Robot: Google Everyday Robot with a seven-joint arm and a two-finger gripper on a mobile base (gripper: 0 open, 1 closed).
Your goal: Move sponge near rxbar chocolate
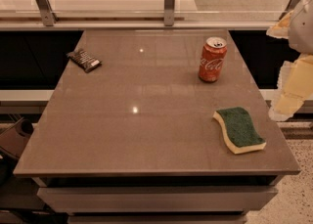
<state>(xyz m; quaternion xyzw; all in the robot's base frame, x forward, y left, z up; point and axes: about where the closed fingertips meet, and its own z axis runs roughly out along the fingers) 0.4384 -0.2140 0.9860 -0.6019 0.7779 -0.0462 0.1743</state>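
Observation:
The sponge (239,129), dark green on top with a pale yellow base, lies flat near the table's front right corner. The rxbar chocolate (84,60), a small dark wrapped bar, lies near the table's far left edge. My gripper (292,87) hangs at the right edge of the view, beyond the table's right side and above the floor. It is to the right of the sponge and a little farther back, not touching it. It holds nothing that I can see.
A red Coca-Cola can (212,59) stands upright at the far right of the grey table (146,120), behind the sponge. A white counter with metal posts (169,3) runs along the back. A dark object (17,137) sits low at the left.

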